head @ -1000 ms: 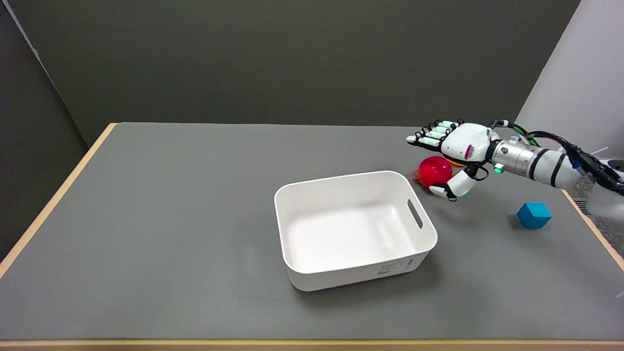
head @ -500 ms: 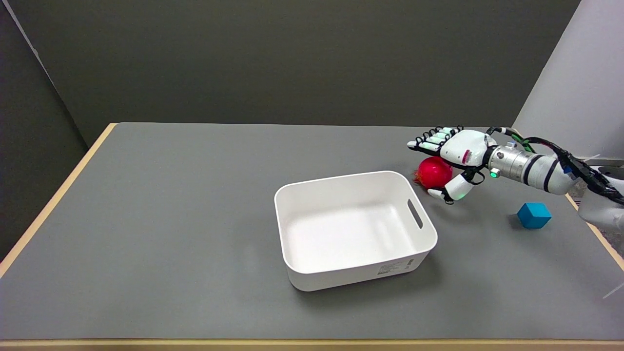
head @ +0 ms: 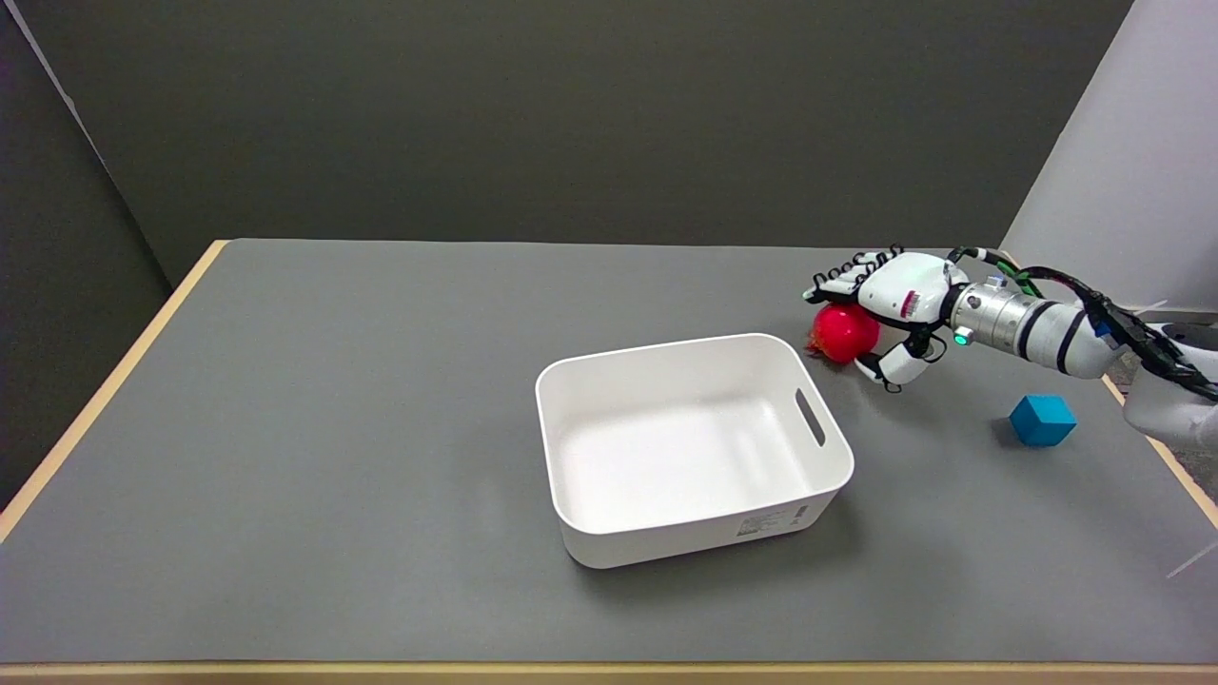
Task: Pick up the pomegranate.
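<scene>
Pomegranate (head: 844,332) sits directly beneath my robot hand (head: 890,303), fingers above, thumb alongside; spread, not yet clamped, I judge.

Red pomegranate (head: 843,332) (round) on table.

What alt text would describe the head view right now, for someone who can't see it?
The right hand is draped over a red pomegranate on the grey table, fingers above, thumb on its near side; a firm grip isn't clear. A white bin sits nearer, a blue cube to the right.
</scene>
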